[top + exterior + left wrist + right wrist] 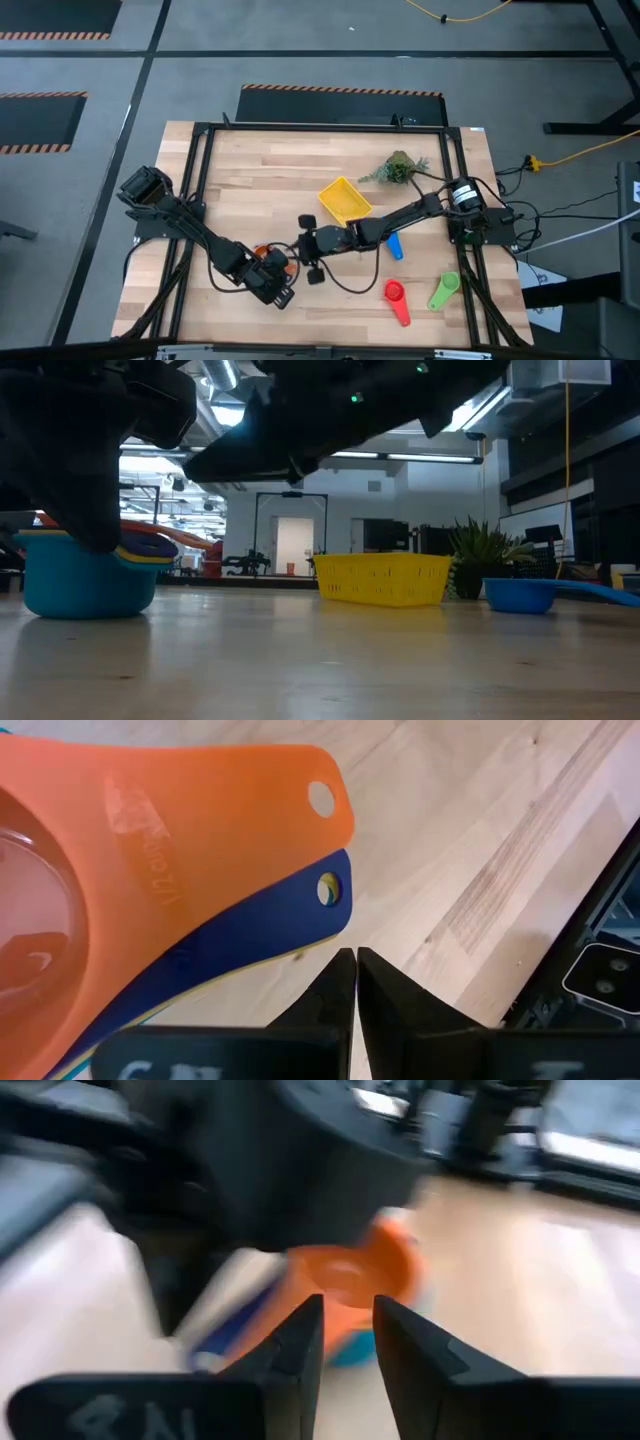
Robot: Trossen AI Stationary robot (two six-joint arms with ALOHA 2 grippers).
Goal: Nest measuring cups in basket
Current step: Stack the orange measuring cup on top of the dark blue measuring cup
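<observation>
A stack of nested measuring cups (85, 575) stands on the table: a light blue cup at the bottom, then yellow, dark blue and orange on top (120, 870). It also shows in the high view (263, 250). My left gripper (355, 970) is shut, its tips right beside the ends of the stacked handles (325, 895). My right gripper (345, 1325) is open and empty, higher than the stack and pointing at it from the table's right (303, 248). The yellow basket (345, 200) stands empty on the table behind. Blue (394, 245), red (397, 300) and green (443, 290) cups lie apart on the table. My left gripper's shut fingertips (340, 970) stand right at the edge of the dark blue handle's free end (335, 925). I cannot tell whether they touch it. The stack rests on the table.
A green plant sprig (400, 165) lies at the back right, beyond the basket. A black frame (200, 180) runs round the table's edges. Bare wood lies along the far side (280, 165) and at the front (340, 310).
</observation>
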